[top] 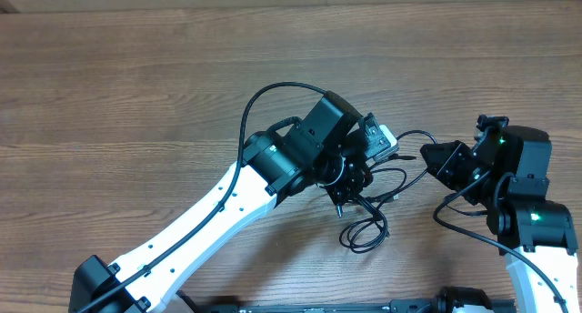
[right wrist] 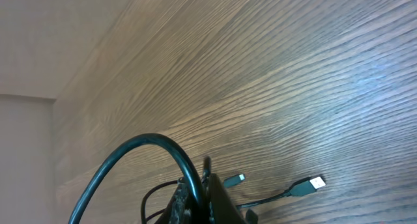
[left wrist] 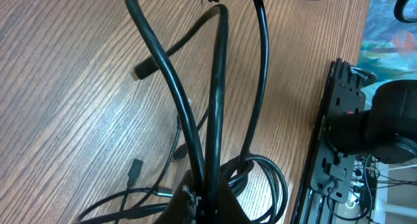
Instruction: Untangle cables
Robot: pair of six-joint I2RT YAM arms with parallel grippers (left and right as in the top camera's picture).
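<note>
The cables [top: 365, 233] are thin black cords in a tangle at the table's centre right, with a small loop lying near the front. My left gripper [top: 346, 193] is shut on several strands [left wrist: 195, 120] that curve loosely from its jaws [left wrist: 207, 199]. A coil [left wrist: 270, 178] and small plugs [left wrist: 135, 169] lie on the wood beside it. My right gripper [top: 434, 158] is just right of the tangle. Its jaws [right wrist: 203, 193] are shut on one black cable [right wrist: 130, 149] that arcs away to the left. A USB plug [right wrist: 313, 183] and a small plug [right wrist: 236, 179] lie next to it.
The wooden table [top: 136, 95] stretches wide to the left and back. A black mounting rail [left wrist: 332, 139] and an arm base [left wrist: 391, 120] stand at the table's front edge. The two arms are close together at centre right.
</note>
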